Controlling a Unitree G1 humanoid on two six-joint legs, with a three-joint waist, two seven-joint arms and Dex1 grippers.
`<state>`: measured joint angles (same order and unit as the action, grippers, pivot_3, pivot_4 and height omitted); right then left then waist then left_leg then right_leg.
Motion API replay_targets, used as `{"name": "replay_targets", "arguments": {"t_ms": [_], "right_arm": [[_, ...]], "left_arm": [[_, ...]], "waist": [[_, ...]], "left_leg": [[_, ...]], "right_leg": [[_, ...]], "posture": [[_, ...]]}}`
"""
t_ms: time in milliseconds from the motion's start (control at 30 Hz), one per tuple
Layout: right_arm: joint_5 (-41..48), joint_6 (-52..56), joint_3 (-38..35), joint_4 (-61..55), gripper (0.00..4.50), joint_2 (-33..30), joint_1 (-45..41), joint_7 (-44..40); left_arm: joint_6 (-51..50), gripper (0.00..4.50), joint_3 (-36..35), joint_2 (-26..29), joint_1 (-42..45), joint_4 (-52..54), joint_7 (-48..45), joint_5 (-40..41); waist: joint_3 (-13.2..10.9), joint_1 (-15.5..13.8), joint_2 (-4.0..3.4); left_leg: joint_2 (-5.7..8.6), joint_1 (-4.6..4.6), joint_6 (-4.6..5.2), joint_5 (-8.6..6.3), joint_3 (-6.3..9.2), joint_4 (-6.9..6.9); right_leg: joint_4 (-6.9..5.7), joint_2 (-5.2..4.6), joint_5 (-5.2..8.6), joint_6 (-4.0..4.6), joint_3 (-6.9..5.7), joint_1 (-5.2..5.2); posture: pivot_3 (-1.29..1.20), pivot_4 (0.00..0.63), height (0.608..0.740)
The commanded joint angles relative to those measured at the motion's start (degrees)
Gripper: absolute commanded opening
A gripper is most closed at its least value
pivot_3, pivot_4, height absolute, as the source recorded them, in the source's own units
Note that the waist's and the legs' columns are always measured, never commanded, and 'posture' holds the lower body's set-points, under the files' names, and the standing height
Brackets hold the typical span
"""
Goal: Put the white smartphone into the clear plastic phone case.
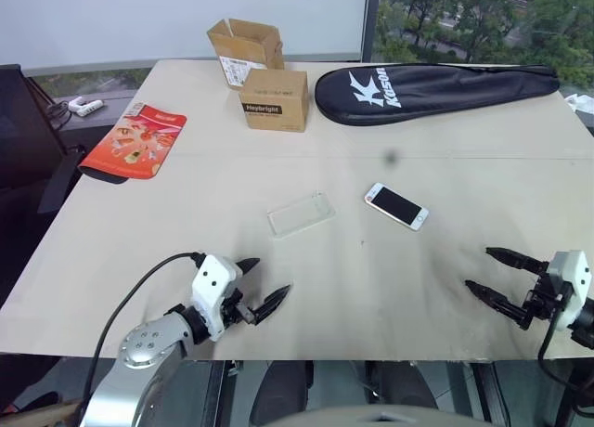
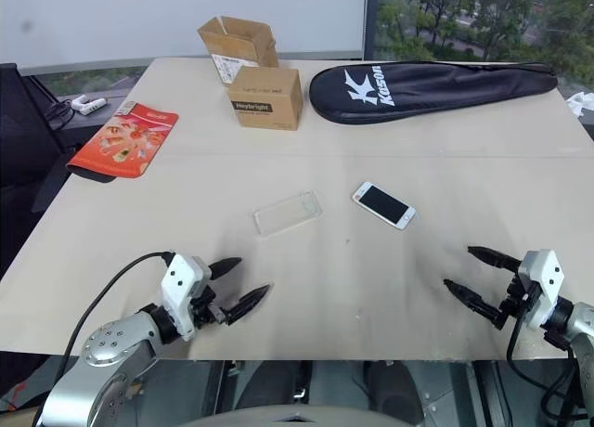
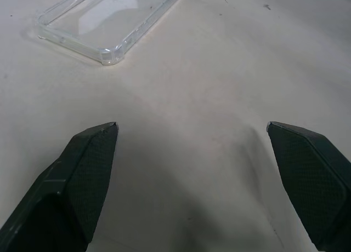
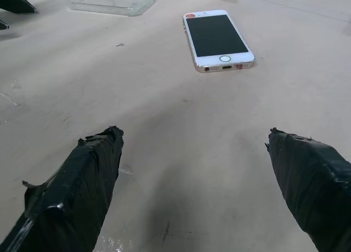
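**Phone and case apart, both pincers wide and empty**

While you scan the head views, use the clear plastic phone case as your landmark: it lies flat mid-table, open side up. The white smartphone lies screen up just to its right, apart from it, not touching. Your left gripper hovers nearer you than the case and slightly left of it, fingers spread wide, holding nothing. Your right gripper sits well right of the case and nearer you, past the phone, also spread wide and empty. Beyond the case you get two cardboard boxes, one open, and a black racket bag further right. Far left of the case, a red packet lies at the table edge.

Left wrist view: both fingers stand far apart over bare table, and a corner of the case shows ahead of them, untouched.

Right wrist view: taped fingers wide apart, nothing between. You see the phone ahead, home button end toward the gripper, with the case beyond and off to one side of it.
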<state>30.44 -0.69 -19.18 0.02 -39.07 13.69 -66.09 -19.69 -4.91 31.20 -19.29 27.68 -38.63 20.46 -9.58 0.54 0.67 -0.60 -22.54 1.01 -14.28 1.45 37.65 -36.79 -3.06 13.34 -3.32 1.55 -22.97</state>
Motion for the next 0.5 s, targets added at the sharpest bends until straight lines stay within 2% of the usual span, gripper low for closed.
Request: {"name": "replay_targets", "arguments": {"t_ms": [33, 500], "right_arm": [[0.2, -1.1, -1.6, -1.1, 4.5, -0.7, -0.2, -0.3], [0.2, 0.0, -0.8, -3.1, 4.5, 0.0, -0.5, 1.0]], "left_arm": [[1.4, 4.49, -0.3, 0.3, 0.2, 2.1, -0.3, 0.2], [1.8, 4.49, 0.7, 0.0, 2.3, 1.5, -0.3, -0.2]], "waist": [[0.0, 0.0, 0.0], [0.0, 0.0, 0.0]], "left_leg": [[0.0, 0.0, 0.0, 0.0, 0.0, 0.0], [0.01, 0.0, 0.0, 0.0, 0.0, 0.0]], "right_leg": [[0.0, 0.0, 0.0, 0.0, 0.0, 0.0], [0.0, 0.0, 0.0, 0.0, 0.0, 0.0]], "posture": [[0.0, 0.15, 0.74], [0.0, 0.15, 0.74]]}}
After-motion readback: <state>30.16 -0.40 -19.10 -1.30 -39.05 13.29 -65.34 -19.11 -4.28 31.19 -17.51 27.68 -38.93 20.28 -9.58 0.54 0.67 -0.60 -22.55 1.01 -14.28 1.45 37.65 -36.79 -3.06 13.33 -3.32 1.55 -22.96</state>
